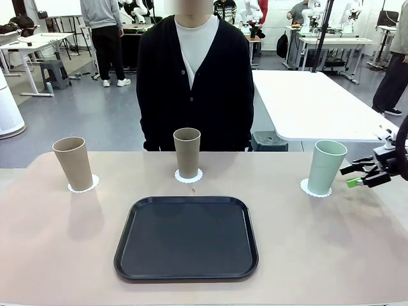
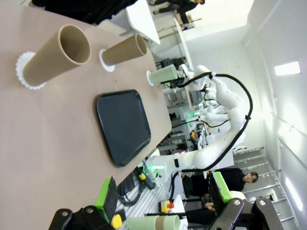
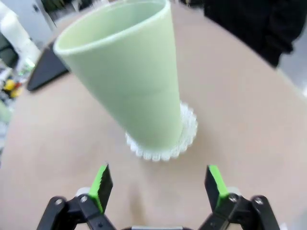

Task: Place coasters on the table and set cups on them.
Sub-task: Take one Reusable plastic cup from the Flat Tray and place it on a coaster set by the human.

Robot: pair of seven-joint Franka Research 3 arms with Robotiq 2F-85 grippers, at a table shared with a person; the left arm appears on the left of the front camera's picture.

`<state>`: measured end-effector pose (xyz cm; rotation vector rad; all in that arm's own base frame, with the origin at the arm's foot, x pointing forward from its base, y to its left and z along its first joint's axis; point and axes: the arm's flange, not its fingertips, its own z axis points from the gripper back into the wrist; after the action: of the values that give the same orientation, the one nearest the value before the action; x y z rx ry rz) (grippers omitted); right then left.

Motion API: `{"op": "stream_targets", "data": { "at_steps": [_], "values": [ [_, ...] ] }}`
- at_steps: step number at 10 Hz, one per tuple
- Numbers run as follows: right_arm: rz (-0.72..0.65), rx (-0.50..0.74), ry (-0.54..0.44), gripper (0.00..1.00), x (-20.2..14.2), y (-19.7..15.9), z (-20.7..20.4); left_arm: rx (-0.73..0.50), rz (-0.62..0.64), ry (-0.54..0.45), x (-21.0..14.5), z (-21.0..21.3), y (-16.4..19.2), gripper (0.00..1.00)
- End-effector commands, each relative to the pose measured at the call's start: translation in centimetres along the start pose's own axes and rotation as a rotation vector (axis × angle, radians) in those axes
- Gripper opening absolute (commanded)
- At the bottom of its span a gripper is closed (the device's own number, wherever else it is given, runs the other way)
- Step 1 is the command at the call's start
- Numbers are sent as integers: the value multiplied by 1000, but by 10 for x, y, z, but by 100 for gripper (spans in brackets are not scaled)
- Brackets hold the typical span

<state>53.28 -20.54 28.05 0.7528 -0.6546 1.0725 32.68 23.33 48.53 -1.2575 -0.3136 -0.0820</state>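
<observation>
The right gripper (image 3: 159, 184) is released, jaws spread, just beside the green cup (image 1: 326, 166), which stands on its coaster (image 3: 188, 125) at the table's (image 1: 57, 242) right end. Risk: a sideways sweep could clip the tall cup and topple it.

you have the beige table (image 1: 57, 255) with a black tray (image 1: 186, 238) lying near the middle. three white coasters lie in a far row: left (image 1: 83, 185), middle (image 1: 189, 176), right (image 1: 315, 188), each directly on the tabletop under a cup.
</observation>
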Motion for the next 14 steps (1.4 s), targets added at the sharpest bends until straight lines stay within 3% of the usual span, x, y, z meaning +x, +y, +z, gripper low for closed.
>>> {"op": "stream_targets", "data": {
  "at_steps": [1,2,4,7,8,9,11,12,14],
  "values": [
    [-90,-58,187,100,40,54,25,-13,-3,-3,-1,2,-2,100],
    [-96,-118,256,100,77,89,38,-13,-3,-3,-1,2,-2,100],
    [-198,-230,304,100,146,136,39,-13,-3,-3,-1,2,-2,100],
    [-358,-404,488,100,215,184,19,-13,-3,-3,-1,2,-2,100],
    [-355,-455,498,100,232,200,19,-13,-3,-3,-1,2,-2,100],
    [-374,-524,516,100,243,207,22,-13,-3,-3,-1,2,-2,100],
    [-424,-503,580,100,246,210,25,-13,-3,-3,-1,2,-2,100],
    [-365,-517,513,100,253,208,23,-13,-3,-3,-1,2,-2,100],
    [-365,-517,513,100,253,208,23,-13,-3,-3,-1,2,-2,100]
  ]
}}
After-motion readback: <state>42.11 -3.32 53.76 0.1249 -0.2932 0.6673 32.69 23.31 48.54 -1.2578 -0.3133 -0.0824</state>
